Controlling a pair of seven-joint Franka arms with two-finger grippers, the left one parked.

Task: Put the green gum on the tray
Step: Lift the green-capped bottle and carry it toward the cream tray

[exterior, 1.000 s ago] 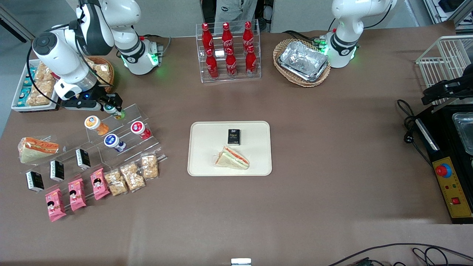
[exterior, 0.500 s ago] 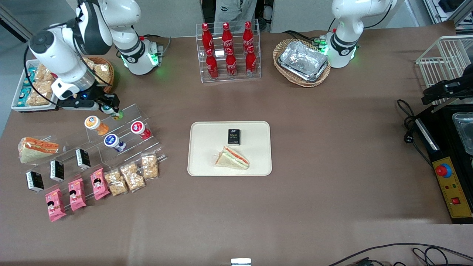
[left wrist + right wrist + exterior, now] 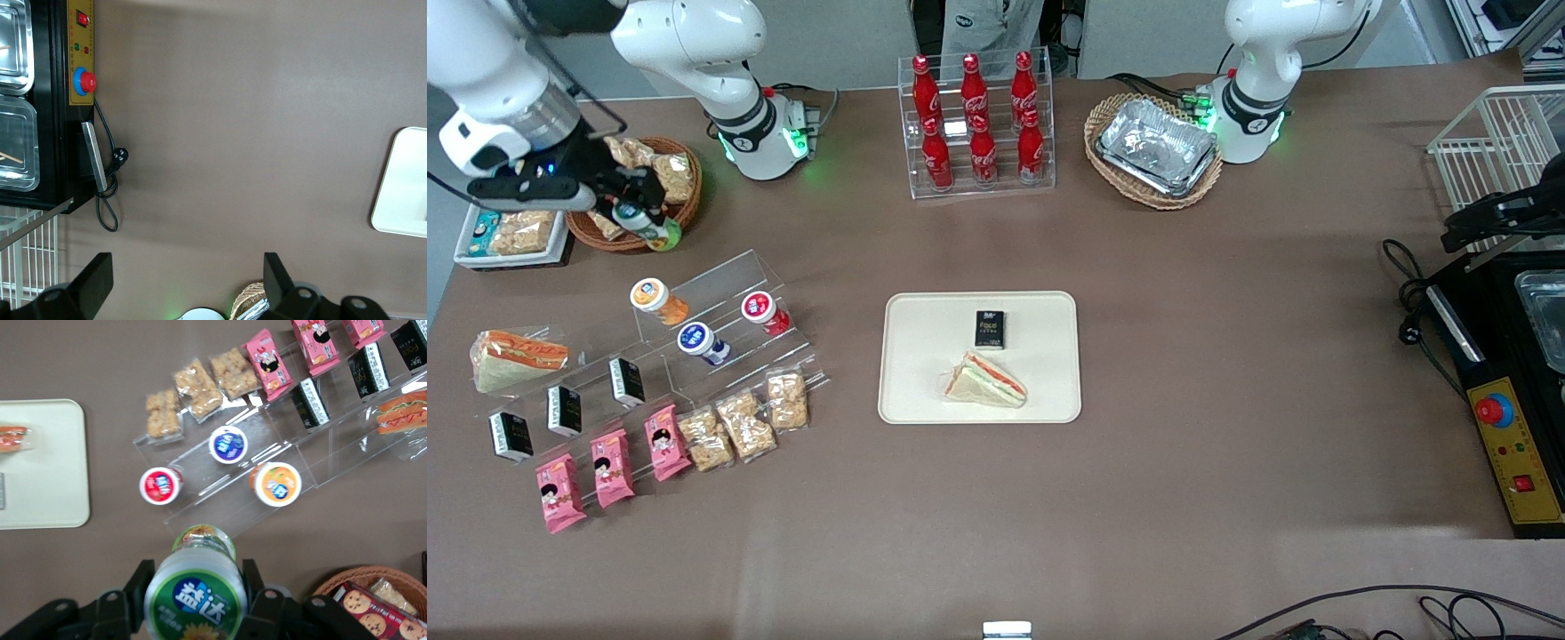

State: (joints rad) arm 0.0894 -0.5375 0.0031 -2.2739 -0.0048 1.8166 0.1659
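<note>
My right gripper (image 3: 639, 216) is shut on the green gum (image 3: 651, 229), a small bottle with a green-rimmed white lid, and holds it in the air above the table near the wicker snack basket (image 3: 685, 209). In the right wrist view the gum (image 3: 196, 593) fills the space between the two fingers (image 3: 255, 588). The cream-beige tray (image 3: 925, 391) lies flat at the table's middle, holding a black packet (image 3: 990, 329) and a sandwich (image 3: 985, 380). Its edge shows in the right wrist view (image 3: 53, 467).
A clear stepped rack (image 3: 720, 276) below the gripper carries orange-lidded (image 3: 651, 296), blue-lidded (image 3: 696, 340) and red-lidded (image 3: 759, 308) bottles. Black packets, pink packets, snack bags and a wrapped sandwich (image 3: 516, 356) lie nearer the camera. A cola bottle rack (image 3: 976, 124) and a foil-tray basket (image 3: 1154, 151) stand farther off.
My gripper has lifted the green gum off the rack's top step and carried it up and toward the wicker basket, away from the rack.
</note>
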